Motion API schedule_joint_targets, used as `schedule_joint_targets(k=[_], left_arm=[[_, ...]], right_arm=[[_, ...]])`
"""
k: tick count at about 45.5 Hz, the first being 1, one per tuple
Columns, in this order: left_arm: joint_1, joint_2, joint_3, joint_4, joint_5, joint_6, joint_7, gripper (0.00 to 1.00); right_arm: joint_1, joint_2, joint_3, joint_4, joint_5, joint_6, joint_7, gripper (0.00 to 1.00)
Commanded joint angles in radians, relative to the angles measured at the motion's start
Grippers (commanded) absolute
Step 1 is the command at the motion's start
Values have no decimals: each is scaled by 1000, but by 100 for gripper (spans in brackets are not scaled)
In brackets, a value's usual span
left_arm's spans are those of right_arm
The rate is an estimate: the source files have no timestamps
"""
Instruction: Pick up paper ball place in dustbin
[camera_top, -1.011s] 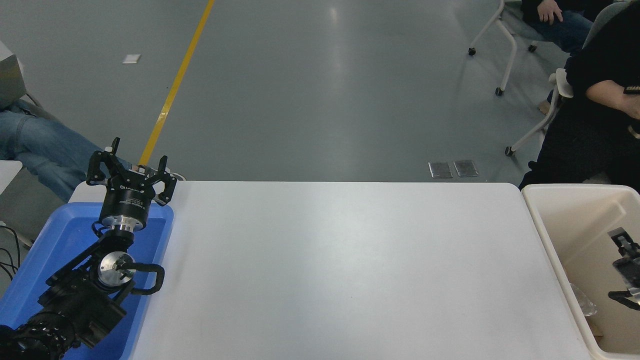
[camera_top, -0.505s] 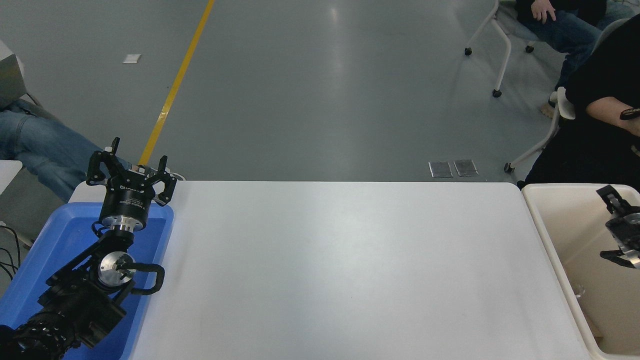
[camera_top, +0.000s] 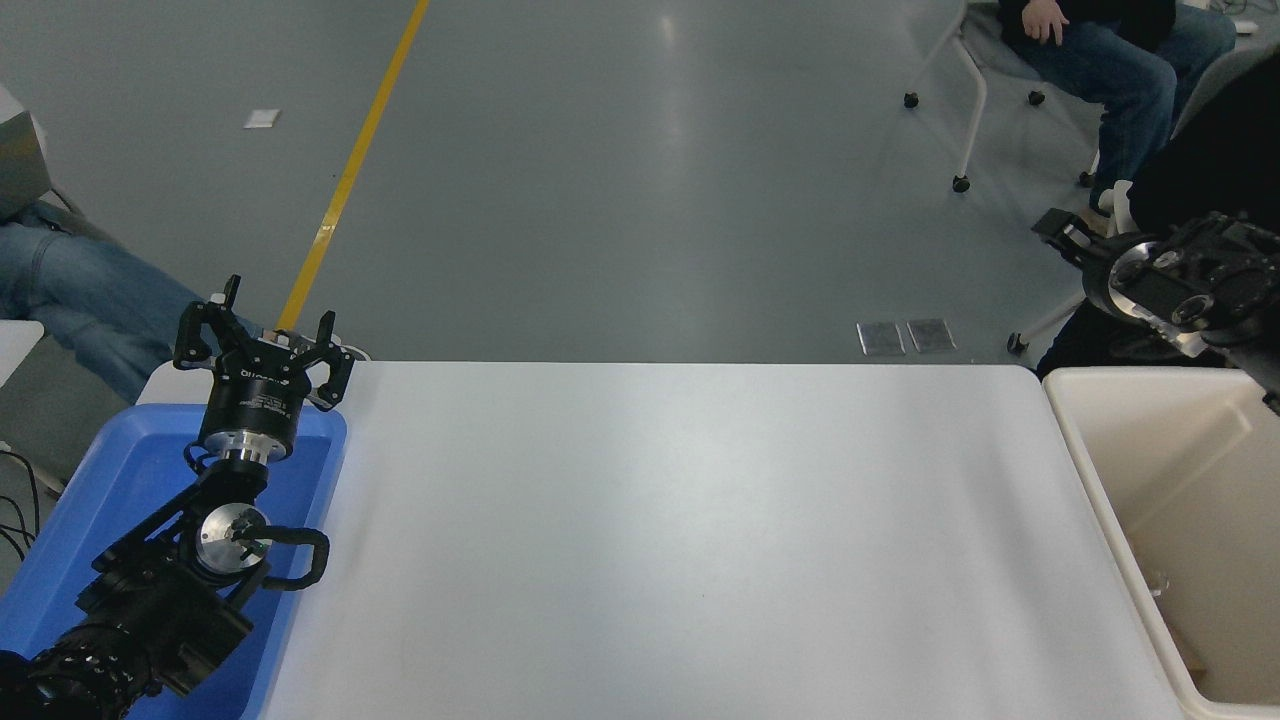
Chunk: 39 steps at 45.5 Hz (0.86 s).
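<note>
The cream-white dustbin (camera_top: 1093, 470) stands at the table's right end, partly cut off by the picture's edge. I see no paper ball on the table or in the part of the bin that shows. My right gripper (camera_top: 1075, 240) is raised above and behind the bin's far rim, pointing left, with nothing visible in it. My left gripper (camera_top: 262, 318) is parked open and empty over the far end of the blue tray.
A blue tray (camera_top: 90, 480) lies at the table's left end under the left arm. The white table (camera_top: 680, 520) spans the middle. People sit on chairs at the far right (camera_top: 1120, 60) and the far left (camera_top: 80, 290).
My right gripper has risen out of the dustbin and moved up and back, now above its far rim. The left arm has not moved.
</note>
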Motion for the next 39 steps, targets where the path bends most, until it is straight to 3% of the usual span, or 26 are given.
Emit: schedule_joint_targets(k=[1, 19, 39], left_arm=[[0, 0, 0, 0, 0, 0, 0, 99], [0, 0, 0, 1, 0, 0, 0, 99], [0, 0, 0, 1, 0, 0, 0, 99]], right_arm=[[243, 30, -63, 242, -86, 159, -4, 100], [601, -140, -104, 811, -111, 483, -4, 100], [718, -152, -133, 962, -112, 578, -6, 100]])
